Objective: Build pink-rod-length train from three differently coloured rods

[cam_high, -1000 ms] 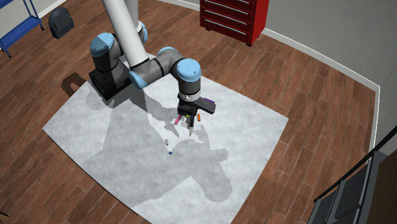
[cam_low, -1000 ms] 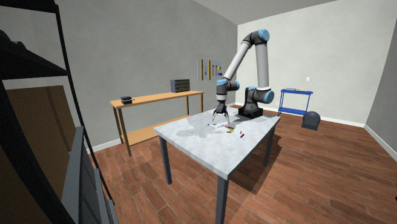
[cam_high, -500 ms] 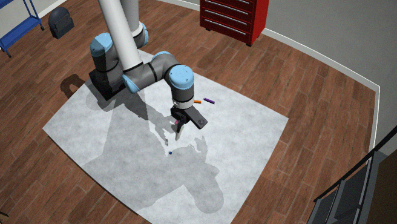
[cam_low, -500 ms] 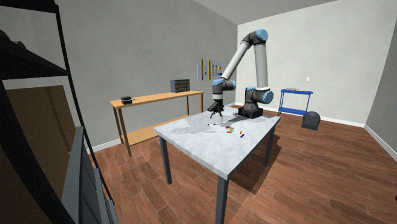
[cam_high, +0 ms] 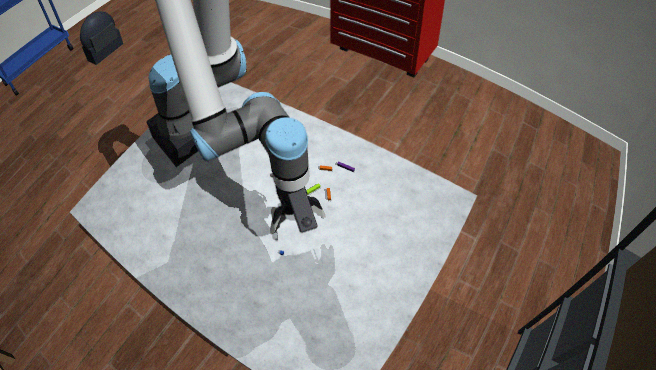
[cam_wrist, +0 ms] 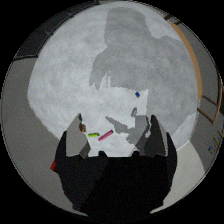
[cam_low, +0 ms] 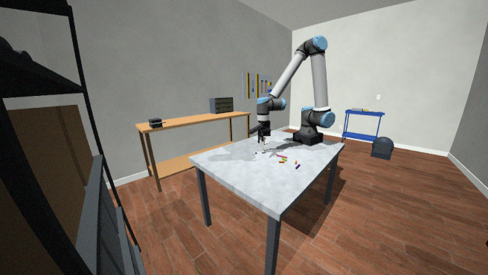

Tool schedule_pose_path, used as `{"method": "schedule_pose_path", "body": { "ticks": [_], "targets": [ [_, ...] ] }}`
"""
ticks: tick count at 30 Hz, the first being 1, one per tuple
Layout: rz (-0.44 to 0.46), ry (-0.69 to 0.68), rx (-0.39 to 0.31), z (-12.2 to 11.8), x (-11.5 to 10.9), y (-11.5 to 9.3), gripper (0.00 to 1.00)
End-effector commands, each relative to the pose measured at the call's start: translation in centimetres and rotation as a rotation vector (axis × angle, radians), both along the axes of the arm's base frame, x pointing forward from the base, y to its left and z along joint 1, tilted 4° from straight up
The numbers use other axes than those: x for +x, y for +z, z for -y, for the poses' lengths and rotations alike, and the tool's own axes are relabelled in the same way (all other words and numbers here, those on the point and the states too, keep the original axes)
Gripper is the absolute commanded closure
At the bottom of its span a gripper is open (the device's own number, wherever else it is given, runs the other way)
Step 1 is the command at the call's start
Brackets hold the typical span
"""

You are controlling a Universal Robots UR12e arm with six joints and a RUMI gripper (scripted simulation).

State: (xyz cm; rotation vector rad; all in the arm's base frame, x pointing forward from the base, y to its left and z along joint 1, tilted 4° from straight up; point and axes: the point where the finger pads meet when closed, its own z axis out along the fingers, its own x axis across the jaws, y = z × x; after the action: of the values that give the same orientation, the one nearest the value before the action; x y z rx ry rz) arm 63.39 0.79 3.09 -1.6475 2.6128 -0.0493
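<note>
A tiny blue rod [cam_high: 281, 252] lies alone on the grey worktop [cam_high: 400, 240]. Above it the end effector [cam_high: 296, 216] hangs with fingers spread wide, holding nothing. To its right sit the lime rod [cam_high: 313, 188], two orange rods [cam_high: 325, 168] and the purple rod [cam_high: 345, 166]; the pink rod [cam_wrist: 105, 135] is under the wrist.

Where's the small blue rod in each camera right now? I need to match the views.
Top: the blue rod lies on the table, just below the open gripper, at the shadow's edge.
Exterior: a tiny blue speck left of the gripper.
Wrist: right of centre, beyond the fingers.
Shared landmark: the lime rod.
</note>
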Motion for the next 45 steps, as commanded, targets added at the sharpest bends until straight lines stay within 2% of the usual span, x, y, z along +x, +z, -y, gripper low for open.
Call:
{"method": "schedule_pose_path", "body": {
  "ticks": [1,11,13,20,27,38,39,45],
  "targets": [
    [0.001,-0.167,0.008,1.7,0.0,0.1,0.00],
    [0.001,-0.480,0.027,5.0,-0.3,0.2,0.00],
    [0.001,-0.480,0.027,5.0,-0.3,0.2,0.00],
    [0.002,-0.609,0.035,6.3,-0.5,0.2,0.00],
    [0.002,-0.669,0.039,6.9,-0.6,0.2,0.00],
    [0.002,-0.682,0.040,7.0,-0.7,0.2,0.00],
    [0.002,-0.682,0.040,7.0,-0.7,0.2,0.86],
    [0.002,-0.682,0.040,7.0,-0.7,0.2,0.86]
  ]
}}
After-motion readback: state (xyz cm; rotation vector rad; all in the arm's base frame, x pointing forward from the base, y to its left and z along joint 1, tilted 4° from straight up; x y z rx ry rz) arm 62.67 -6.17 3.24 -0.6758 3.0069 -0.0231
